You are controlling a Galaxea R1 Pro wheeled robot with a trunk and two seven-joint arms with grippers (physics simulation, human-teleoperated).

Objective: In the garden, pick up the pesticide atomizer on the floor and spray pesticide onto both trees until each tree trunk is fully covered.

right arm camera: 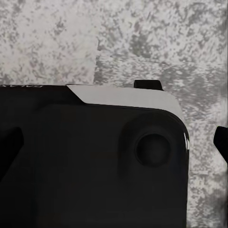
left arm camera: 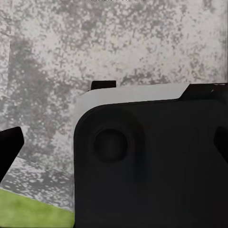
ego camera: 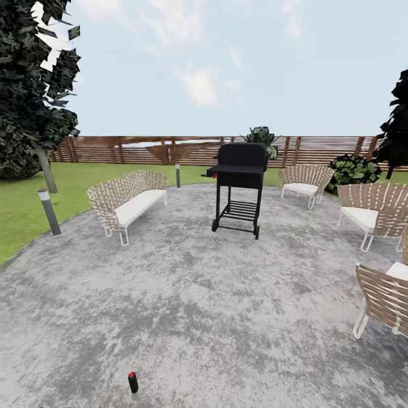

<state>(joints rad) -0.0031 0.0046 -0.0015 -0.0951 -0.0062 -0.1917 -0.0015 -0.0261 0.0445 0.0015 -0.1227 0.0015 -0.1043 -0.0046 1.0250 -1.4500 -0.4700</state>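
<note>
Setting: grey paved patch [ego camera: 226, 317] ringed by lawn, slat fence behind.
Atomizer: pesticide atomizer [ego camera: 132, 382] stands upright at the patch's near edge, untouched.
Jaws: both open and empty.
Approach: roll closer, lower trunk, grip its body squarely.

No text, label, brand, number or sign can be read anywhere.

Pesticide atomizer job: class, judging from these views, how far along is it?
Nothing looks done. The pesticide atomizer stands untouched on the grey paving, held by no gripper. The tree trunk at the lawn's left edge shows no white specks. Left: pick it up and spray both trees.
</note>
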